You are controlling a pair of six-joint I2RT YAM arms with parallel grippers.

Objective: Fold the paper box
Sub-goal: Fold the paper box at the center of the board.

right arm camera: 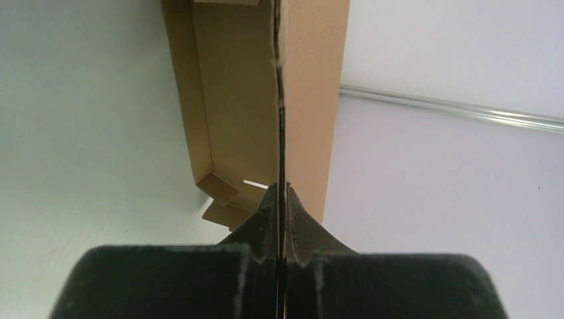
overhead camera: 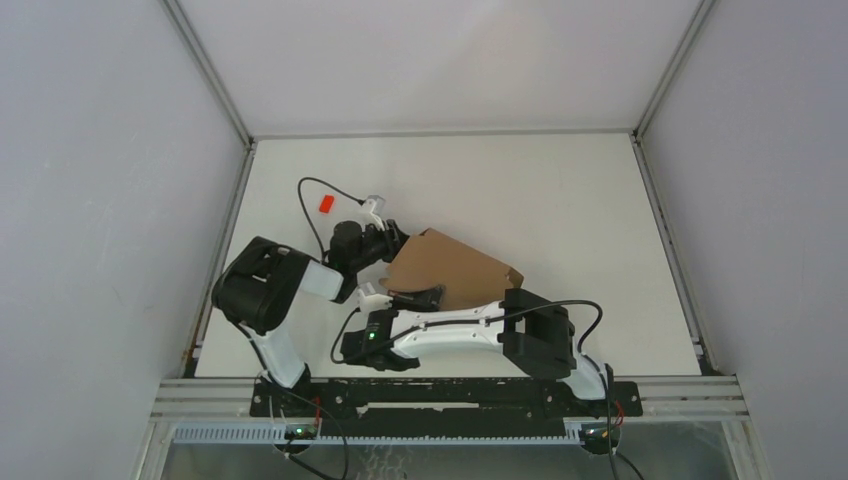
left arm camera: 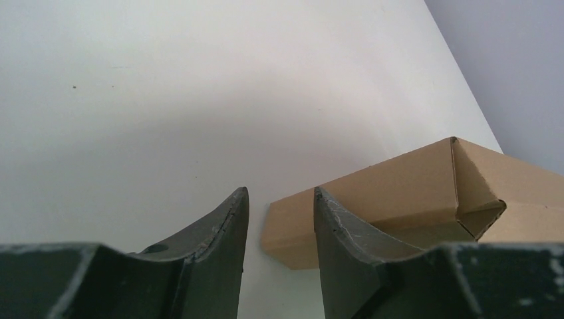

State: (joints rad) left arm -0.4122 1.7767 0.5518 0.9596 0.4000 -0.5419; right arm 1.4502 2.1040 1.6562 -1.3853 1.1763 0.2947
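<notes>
Right gripper [right arm camera: 280, 191] is pinched tight on the thin edge of a brown cardboard panel [right arm camera: 309, 80], its two fingers pressed together with only the sheet between them. That panel belongs to the paper box [overhead camera: 450, 268], a shallow brown mailer that is partly formed. Low side walls stand around a flat base, a small corner tab is tucked inside, and the held panel is lifted away from the tray.

The box rests on the white counter [overhead camera: 560, 200], about midway across and toward the near edge, just ahead of both arms. Left gripper [left arm camera: 280, 196] sits low at the box's left corner, fingers apart, with the corner showing beyond the gap. Nothing is clamped there, and I cannot tell whether a finger touches the cardboard. Farther back toward the counter's left edge, apart from the box, lies a tiny red block [overhead camera: 326, 203].

The cardboard looks light and thin, stiff across each panel but ready to hinge at its creases. On this smooth counter it would likely slide if pushed unsupported. A pinch on a free panel edge, near its middle, seems the sound hold, with the other gripper bracing a side wall. Squeezing at a corner risks crumpling it.
</notes>
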